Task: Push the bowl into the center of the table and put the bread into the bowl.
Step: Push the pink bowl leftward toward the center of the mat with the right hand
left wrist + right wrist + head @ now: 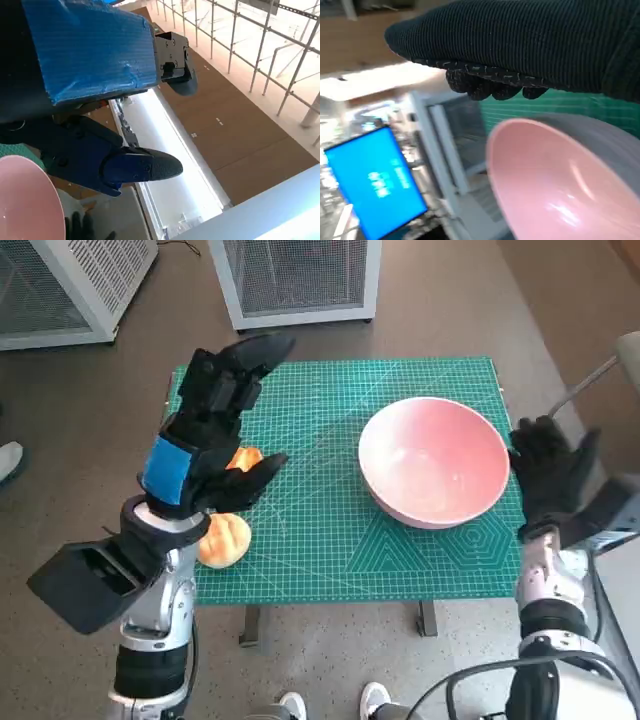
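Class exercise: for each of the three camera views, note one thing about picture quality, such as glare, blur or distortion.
Head view: sharp, evenly lit, with a soft sheen inside the pink bowl and wide-angle bending at the edges. Left wrist view: bright window glare washes out the background behind the left hand. Right wrist view: the right hand is sharp, the bowl rim is soft, and the background is blurred.

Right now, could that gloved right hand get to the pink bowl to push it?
Probably yes: the right hand is open just beside the bowl, at its rim, with nothing between them.
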Controlling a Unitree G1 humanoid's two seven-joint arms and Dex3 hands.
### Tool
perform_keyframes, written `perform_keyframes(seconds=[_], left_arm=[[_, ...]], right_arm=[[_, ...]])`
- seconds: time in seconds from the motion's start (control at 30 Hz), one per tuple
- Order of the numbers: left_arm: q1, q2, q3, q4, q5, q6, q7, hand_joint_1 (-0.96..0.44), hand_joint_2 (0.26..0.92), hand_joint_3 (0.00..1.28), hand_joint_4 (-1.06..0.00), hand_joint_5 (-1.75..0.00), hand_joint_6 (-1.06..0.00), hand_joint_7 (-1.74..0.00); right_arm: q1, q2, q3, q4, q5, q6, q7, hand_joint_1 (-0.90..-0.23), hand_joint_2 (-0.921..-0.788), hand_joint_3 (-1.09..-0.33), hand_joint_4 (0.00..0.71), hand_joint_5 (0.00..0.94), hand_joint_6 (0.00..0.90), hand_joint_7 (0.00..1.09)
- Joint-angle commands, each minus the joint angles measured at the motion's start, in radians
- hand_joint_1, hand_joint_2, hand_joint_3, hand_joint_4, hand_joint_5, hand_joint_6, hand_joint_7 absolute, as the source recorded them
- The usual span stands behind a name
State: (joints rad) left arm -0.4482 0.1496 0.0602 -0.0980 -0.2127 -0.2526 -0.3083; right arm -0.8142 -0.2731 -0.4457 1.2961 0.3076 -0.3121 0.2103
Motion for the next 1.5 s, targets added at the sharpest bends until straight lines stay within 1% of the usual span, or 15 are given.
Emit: perform_keyframes(seconds=[0.03, 0.2, 0.3, 0.43, 0.6, 0.83, 1.07, 1.23, 1.5], left_arm=[[0.014, 0.005, 0.009, -0.001, -0.013, -0.013, -0.008, -0.51, 0.921, 0.36, -0.03, -0.53, 0.0, -0.83], [0.02, 0.011, 0.011, -0.008, -0.007, -0.011, -0.008, -0.51, 0.921, 0.36, -0.03, -0.52, 0.0, -0.83], [0.023, 0.015, 0.013, -0.009, -0.003, -0.011, -0.008, -0.51, 0.921, 0.36, -0.03, -0.52, 0.0, -0.82], [0.025, 0.02, 0.016, -0.01, 0.003, -0.011, -0.006, -0.51, 0.921, 0.36, -0.03, -0.52, 0.0, -0.82], [0.025, 0.023, 0.018, -0.01, 0.009, -0.013, -0.004, -0.51, 0.921, 0.36, -0.04, -0.51, 0.0, -0.82], [0.026, 0.025, 0.019, -0.008, 0.016, -0.015, -0.002, -0.5, 0.921, 0.36, -0.05, -0.5, 0.0, -0.82], [0.036, 0.029, 0.024, -0.011, 0.022, -0.02, 0.001, -0.5, 0.921, 0.37, -0.05, -0.48, 0.0, -0.81], [0.042, 0.034, 0.031, -0.011, 0.016, -0.023, -0.002, -0.51, 0.921, 0.37, -0.1, -0.39, 0.0, -0.79], [0.062, 0.039, 0.039, -0.031, 0.014, -0.018, 0.001, -0.53, 0.921, 0.37, -0.14, -0.3, 0.0, -0.76]], right_arm=[[0.008, 0.028, 0.007, 0.022, -0.019, 0.053, -0.038, -0.287, -0.921, -0.554, 0.458, 0.003, 0.248, 0.46], [-0.003, 0.056, 0.012, 0.017, -0.022, 0.07, -0.054, -0.285, -0.921, -0.551, 0.481, 0.015, 0.27, 0.46], [-0.012, 0.07, 0.018, 0.012, -0.024, 0.072, -0.057, -0.283, -0.921, -0.545, 0.498, 0.015, 0.297, 0.44], [-0.018, 0.087, 0.027, 0.006, -0.025, 0.062, -0.043, -0.281, -0.921, -0.535, 0.513, 0.018, 0.313, 0.43], [-0.028, 0.108, 0.03, 0.0, -0.027, 0.04, -0.015, -0.286, -0.921, -0.53, 0.52, 0.019, 0.312, 0.42], [-0.046, 0.129, 0.032, -0.002, -0.03, 0.019, 0.012, -0.288, -0.921, -0.539, 0.498, 0.005, 0.305, 0.41], [-0.073, 0.16, 0.034, 0.002, -0.033, 0.022, 0.008, -0.276, -0.921, -0.559, 0.501, 0.006, 0.291, 0.42], [-0.091, 0.176, 0.037, 0.004, -0.037, 0.034, 0.001, -0.272, -0.921, -0.575, 0.5, 0.005, 0.278, 0.43], [-0.109, 0.198, 0.048, 0.011, -0.053, 0.044, 0.0, -0.273, -0.921, -0.585, 0.483, 0.0, 0.259, 0.43]])
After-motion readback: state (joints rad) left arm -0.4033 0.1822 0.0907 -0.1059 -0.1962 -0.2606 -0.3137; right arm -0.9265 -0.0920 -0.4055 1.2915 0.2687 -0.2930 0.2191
